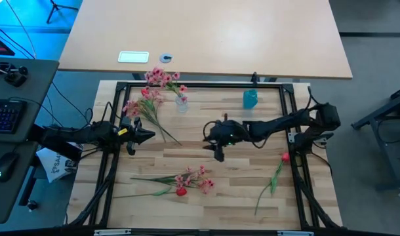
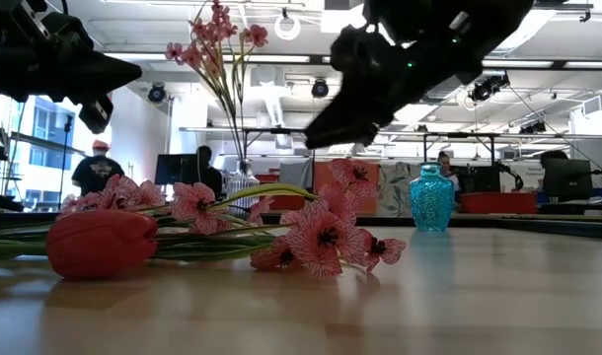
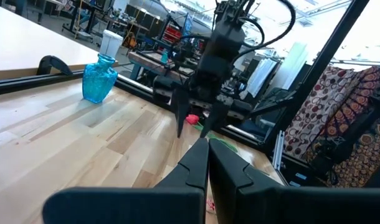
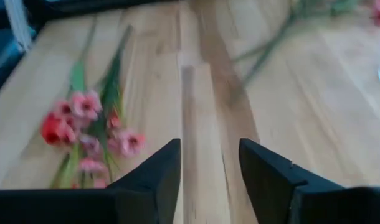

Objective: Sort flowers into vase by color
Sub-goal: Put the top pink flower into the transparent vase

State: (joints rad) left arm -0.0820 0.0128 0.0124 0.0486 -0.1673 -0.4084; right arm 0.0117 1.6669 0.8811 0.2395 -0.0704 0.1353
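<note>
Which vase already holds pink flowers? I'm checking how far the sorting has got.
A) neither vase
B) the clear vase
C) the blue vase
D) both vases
B: in the high view a pink spray stands in the clear vase at the back of the table, while the blue vase has no stems in it; the low view shows the same.

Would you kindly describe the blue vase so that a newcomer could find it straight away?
Start at the wooden table inside the black frame and go to its far edge, toward the right arm's side. The blue vase stands there upright and empty. Its neighbour, the clear vase, sits further left along that edge and holds pink flowers.
</note>
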